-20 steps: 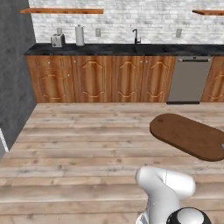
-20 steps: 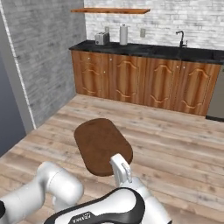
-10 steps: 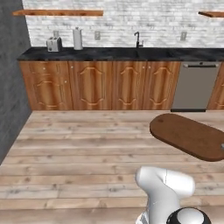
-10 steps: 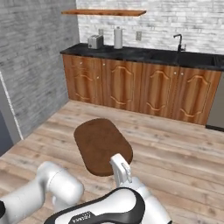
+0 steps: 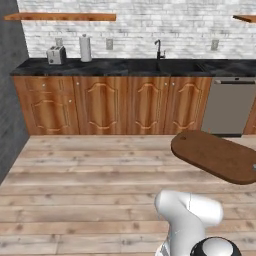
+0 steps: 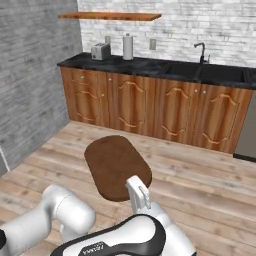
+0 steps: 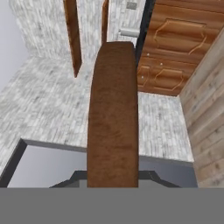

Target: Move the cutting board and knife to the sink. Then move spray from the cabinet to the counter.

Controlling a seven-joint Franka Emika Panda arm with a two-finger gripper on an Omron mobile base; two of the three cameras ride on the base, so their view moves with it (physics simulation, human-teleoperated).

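No brand or label can be read but the name FRANKA on the dark band on the arm.

The gripper (image 6: 139, 189) is closed tight on one end of the board (image 6: 116, 165), which it holds in the air above the wooden floor (image 5: 90, 195), roughly level. In the hand view the board (image 7: 113, 113) runs straight away from the hand as a long brown slab.

The counter (image 5: 125, 66) lies well ahead along the brick wall. The sink (image 6: 220, 74) is set into it under a dark faucet (image 5: 159, 49); its basin is too dark to see into. A toaster (image 5: 55, 54) and a paper towel roll (image 5: 85, 47) stand on the counter well left of the sink. A shelf (image 5: 62, 17) hangs above them.

Between the board's far edge and the cupboards (image 5: 120, 105) the floor is open. A grey dishwasher (image 5: 227, 106) sits right of the cupboards.
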